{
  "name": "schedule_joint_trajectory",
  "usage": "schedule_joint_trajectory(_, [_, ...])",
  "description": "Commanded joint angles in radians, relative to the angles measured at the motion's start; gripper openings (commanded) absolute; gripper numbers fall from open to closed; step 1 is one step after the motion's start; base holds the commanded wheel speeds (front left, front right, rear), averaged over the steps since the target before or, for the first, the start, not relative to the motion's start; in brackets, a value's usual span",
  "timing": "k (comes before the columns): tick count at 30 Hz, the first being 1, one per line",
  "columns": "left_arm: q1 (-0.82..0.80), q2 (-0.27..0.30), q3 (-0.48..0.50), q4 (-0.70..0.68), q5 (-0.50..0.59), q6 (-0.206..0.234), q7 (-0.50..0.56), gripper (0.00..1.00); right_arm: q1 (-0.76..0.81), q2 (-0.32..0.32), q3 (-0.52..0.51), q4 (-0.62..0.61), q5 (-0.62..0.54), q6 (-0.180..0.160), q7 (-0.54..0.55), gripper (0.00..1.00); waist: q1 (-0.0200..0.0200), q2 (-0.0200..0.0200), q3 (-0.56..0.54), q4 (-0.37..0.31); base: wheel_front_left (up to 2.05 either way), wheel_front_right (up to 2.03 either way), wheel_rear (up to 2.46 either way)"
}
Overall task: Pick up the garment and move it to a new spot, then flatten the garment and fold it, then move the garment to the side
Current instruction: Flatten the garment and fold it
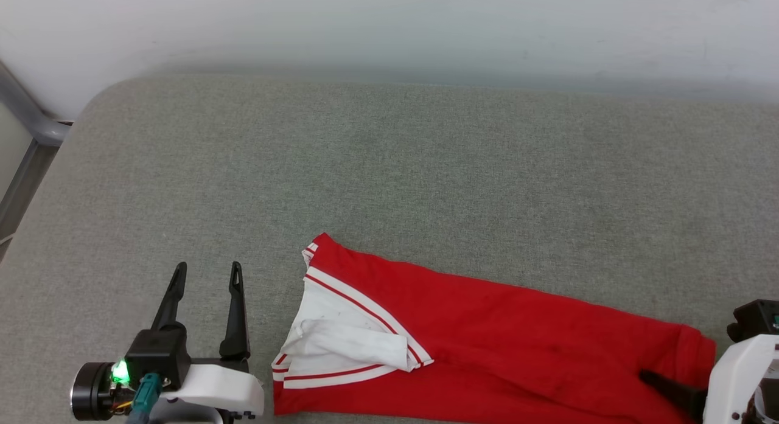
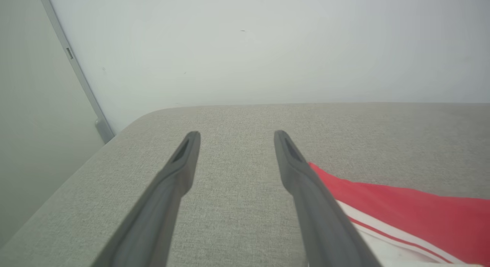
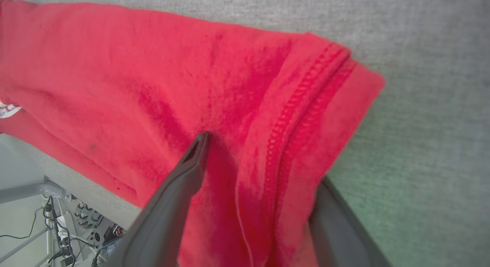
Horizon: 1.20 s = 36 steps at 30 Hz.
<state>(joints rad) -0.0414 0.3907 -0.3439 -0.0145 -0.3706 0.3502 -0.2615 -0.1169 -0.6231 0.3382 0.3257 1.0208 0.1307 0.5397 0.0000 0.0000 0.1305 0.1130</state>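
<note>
The garment (image 1: 487,326) lies along the desk's (image 1: 426,156) near edge, long axis left to right, its right hem end between the spread fingers (image 3: 180,190) of the right gripper (image 3: 260,163), while the left gripper (image 1: 207,269) stands open and empty just left of the neckline end.

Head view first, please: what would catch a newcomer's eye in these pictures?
The red shirt stands out, stretched along the near edge of the grey desk, its white neckline at the left end. The right gripper straddles its hem at the right end, one finger on top. The left gripper is open beside the neckline, over bare desk.
</note>
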Motion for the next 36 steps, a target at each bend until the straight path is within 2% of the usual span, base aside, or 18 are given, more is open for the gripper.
schedule_joint_trajectory(1, [0.023, -0.028, 0.027, -0.006, 0.028, -0.020, -0.005, 1.00, -0.001, 0.039, 0.048, 0.015, 0.015, 0.000, -0.008, 1.00, 0.0000, 0.0000, 0.000, 0.001, 0.00, 0.00, 0.00])
schedule_joint_trajectory(9, [0.062, -0.116, 0.117, 0.004, 0.134, -0.092, -0.005, 1.00, -0.033, 0.048, 0.130, 0.055, -0.002, 0.001, -0.091, 1.00, 0.0000, 0.0000, -0.002, 0.004, 0.00, 0.00, 0.00])
schedule_joint_trajectory(10, [0.064, -0.125, 0.128, 0.006, 0.146, -0.100, -0.005, 1.00, -0.035, 0.046, 0.141, 0.062, -0.005, 0.001, -0.102, 0.54, 0.0000, 0.0000, -0.003, 0.004, 0.00, 0.00, 0.00])
schedule_joint_trajectory(11, [0.069, -0.136, 0.139, 0.008, 0.161, -0.109, -0.005, 1.00, -0.037, 0.044, 0.147, 0.069, -0.006, 0.001, -0.116, 0.19, 0.0000, 0.0000, -0.005, 0.004, 0.00, 0.00, 0.00])
schedule_joint_trajectory(12, [0.074, -0.145, 0.148, 0.011, 0.172, -0.117, -0.005, 1.00, -0.039, 0.043, 0.156, 0.076, -0.004, 0.001, -0.126, 0.00, 0.0000, 0.0000, -0.007, 0.004, 0.00, 0.00, 0.00])
schedule_joint_trajectory(15, [0.085, -0.170, 0.173, 0.016, 0.203, -0.141, -0.005, 1.00, -0.045, 0.018, 0.163, 0.103, 0.000, 0.000, -0.157, 0.00, 0.0000, 0.0000, -0.015, 0.002, 0.00, 0.00, 0.00])
schedule_joint_trajectory(21, [0.102, -0.205, 0.212, 0.020, 0.249, -0.179, -0.005, 1.00, -0.061, -0.074, 0.138, 0.165, 0.015, -0.002, -0.202, 0.00, 0.0000, 0.0000, -0.030, -0.002, 0.00, 0.00, 0.00])
schedule_joint_trajectory(29, [0.117, -0.228, 0.238, 0.035, 0.307, -0.196, -0.004, 1.00, -0.078, -0.167, 0.128, 0.260, 0.002, -0.002, -0.222, 0.00, 0.0000, 0.0000, -0.049, -0.006, 0.00, 0.00, 0.00])
schedule_joint_trajectory(32, [0.123, -0.234, 0.244, 0.040, 0.315, -0.199, -0.004, 1.00, -0.073, -0.184, 0.126, 0.250, 0.021, -0.001, -0.230, 0.00, 0.0000, 0.0000, -0.059, -0.009, 0.00, 0.00, 0.00])
schedule_joint_trajectory(36, [0.136, -0.242, 0.250, 0.047, 0.323, -0.207, -0.004, 1.00, -0.050, -0.197, 0.132, 0.174, 0.059, -0.001, -0.222, 0.00, 0.0000, 0.0000, -0.072, -0.016, 0.00, 0.00, 0.00])
